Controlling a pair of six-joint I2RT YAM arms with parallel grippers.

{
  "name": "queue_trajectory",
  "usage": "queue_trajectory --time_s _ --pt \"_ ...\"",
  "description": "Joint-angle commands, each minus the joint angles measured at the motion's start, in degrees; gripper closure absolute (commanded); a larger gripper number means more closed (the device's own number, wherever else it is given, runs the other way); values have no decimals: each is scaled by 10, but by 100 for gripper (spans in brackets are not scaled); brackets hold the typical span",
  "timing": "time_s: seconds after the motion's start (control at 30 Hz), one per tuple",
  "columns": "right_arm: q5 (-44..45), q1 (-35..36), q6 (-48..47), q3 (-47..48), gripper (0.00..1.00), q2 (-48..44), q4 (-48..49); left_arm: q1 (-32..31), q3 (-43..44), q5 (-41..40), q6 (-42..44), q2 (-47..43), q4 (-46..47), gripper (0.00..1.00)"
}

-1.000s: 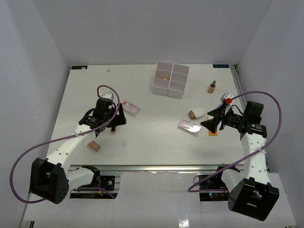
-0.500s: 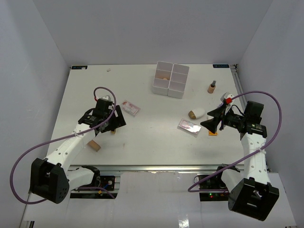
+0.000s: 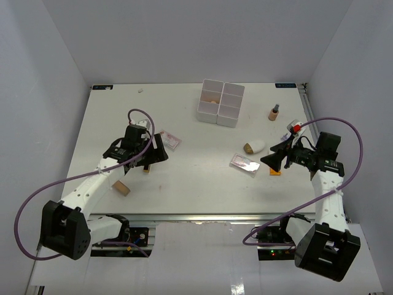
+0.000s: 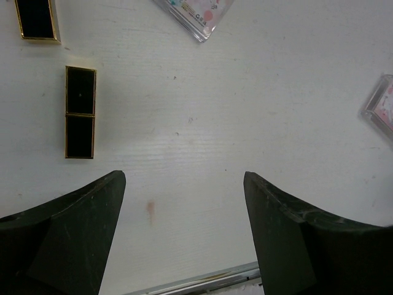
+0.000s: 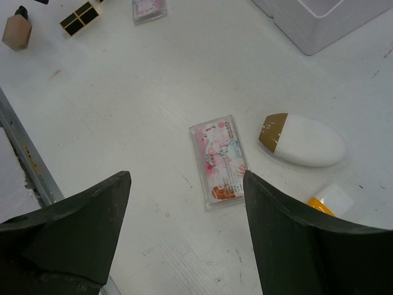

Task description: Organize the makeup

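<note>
My left gripper [image 3: 158,153] is open and empty above bare table [image 4: 183,179]. A black-gold lipstick [image 4: 80,112] lies ahead to its left, with a second black-gold piece [image 4: 37,18] beyond it; the lipstick also shows in the top view [image 3: 146,169]. A pink flat packet [image 3: 169,140] lies just past the gripper [image 4: 195,13]. My right gripper [image 3: 269,161] is open and empty [image 5: 184,176], over the table just short of a second pink packet [image 5: 219,161]. The white-gold piece [image 5: 304,139] and the orange tube [image 5: 328,201] lie near it. A tan dark-capped bottle [image 3: 274,112] stands at the back right.
The white multi-compartment box [image 3: 221,103] stands at the back centre, with a beige thing in one compartment [image 3: 212,101]. A tan piece with a dark cap [image 3: 121,188] lies near the front edge by the left arm. The table's metal front rail [image 4: 202,281] is nearer me than the left gripper.
My left gripper has shifted a little to the right, towards the first pink packet. The right arm has hardly moved. No object has moved.
</note>
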Motion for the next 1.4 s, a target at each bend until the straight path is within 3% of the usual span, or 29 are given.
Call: queue_trajectory --time_s 0.0,0.17,0.4,0.97,1.37 --pt "4 -7 7 -2 20 8 21 2 42 -59 29 37 21 13" --pt "11 -13 3 -3 20 19 23 1 42 -156 36 55 3 14" --pt "17 -15 1 -5 20 26 24 1 44 -206 46 91 9 18" --pt "9 -22 -1 -6 20 22 24 2 46 -194 60 168 24 22" --pt "-4 -28 1 -6 20 13 23 3 60 -180 68 220 26 35"
